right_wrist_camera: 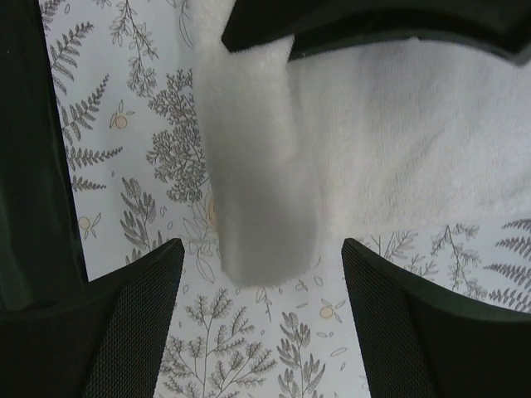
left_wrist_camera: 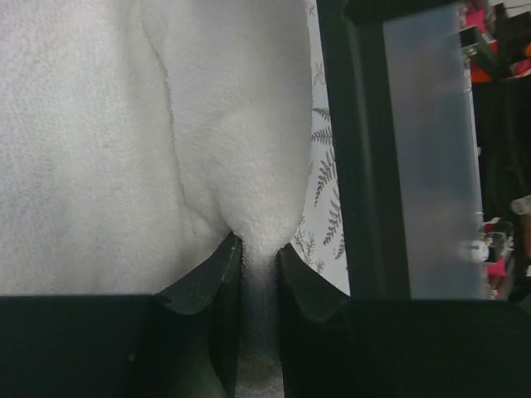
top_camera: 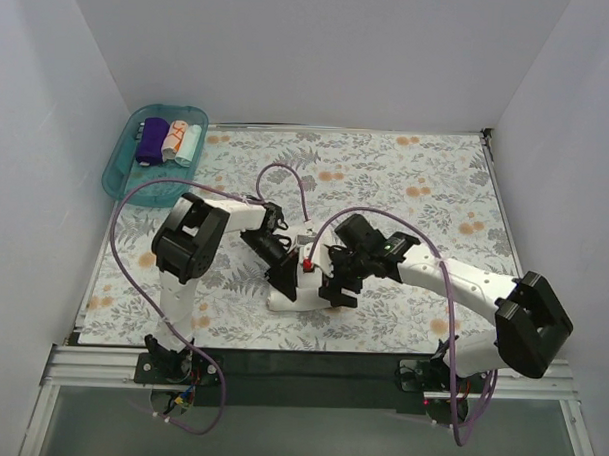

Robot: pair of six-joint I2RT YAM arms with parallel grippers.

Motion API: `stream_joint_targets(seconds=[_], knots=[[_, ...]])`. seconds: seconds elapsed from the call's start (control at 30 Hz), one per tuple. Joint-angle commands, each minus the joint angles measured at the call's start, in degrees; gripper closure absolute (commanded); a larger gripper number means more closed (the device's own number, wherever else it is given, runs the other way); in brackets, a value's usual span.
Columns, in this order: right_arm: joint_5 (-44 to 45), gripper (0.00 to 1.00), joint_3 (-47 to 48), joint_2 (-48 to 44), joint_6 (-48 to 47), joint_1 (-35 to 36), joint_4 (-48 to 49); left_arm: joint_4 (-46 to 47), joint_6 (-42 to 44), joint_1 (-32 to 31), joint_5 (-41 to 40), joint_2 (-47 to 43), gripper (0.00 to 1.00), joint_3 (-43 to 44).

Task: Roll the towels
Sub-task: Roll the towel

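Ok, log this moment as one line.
left gripper: shut on white towel | right gripper: open, astride its fold | tray: three rolled towels

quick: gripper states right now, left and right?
Left gripper: closed, pinching a fold of the white towel.
Right gripper: open, holding nothing, jaws either side of that towel's end.

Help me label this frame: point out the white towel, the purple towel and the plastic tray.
white towel (right_wrist_camera: 261, 207), right wrist view, on the thick folded part.
purple towel (top_camera: 150, 141), top view, on its middle.
plastic tray (top_camera: 124, 178), top view, on its bare near end.
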Motion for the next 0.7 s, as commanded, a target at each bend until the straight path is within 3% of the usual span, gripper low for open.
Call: stream_joint_targets(seconds=[0.0, 0.17, 0.27, 0.37, 0.43, 0.53, 0.67], knots=[[6.03, 0.31, -0.04, 2.02, 1.80, 4.99, 9.70, 1.06, 5.52, -0.83, -16.09, 7.36, 0.87, -1.69], [9.54, 0.35, -3.55, 4.67, -0.30, 9.13, 16.29, -0.26, 7.28, 0.40, -15.48, 10.96, 0.86, 0.16], [9.11, 0.43, -4.96, 6.25, -2.24, 11.24, 18.67, -0.35, 7.20, 1.10, -14.78, 11.41, 0.86, 1.04], [6.65, 0.57, -5.75, 8.44, -2.68, 12.47, 18.68, -0.44, 7.02, 1.98, -14.33, 11.23, 0.85, 1.57], [4.46, 0.73, -6.19, 9.76, -2.77, 12.56, 18.50, 0.70, 6.50, 2.33, -14.51, 10.27, 0.81, 1.22], [1.13, 0.99, -5.84, 11.17, -1.98, 12.48, 16.75, 4.91, 5.44, 3.12, -14.07, 5.36, 0.66, -1.85], [-4.86, 0.99, -3.56, 13.19, -0.31, 12.21, 12.10, 11.15, 2.29, 4.79, -13.19, -3.43, 0.57, -6.07]])
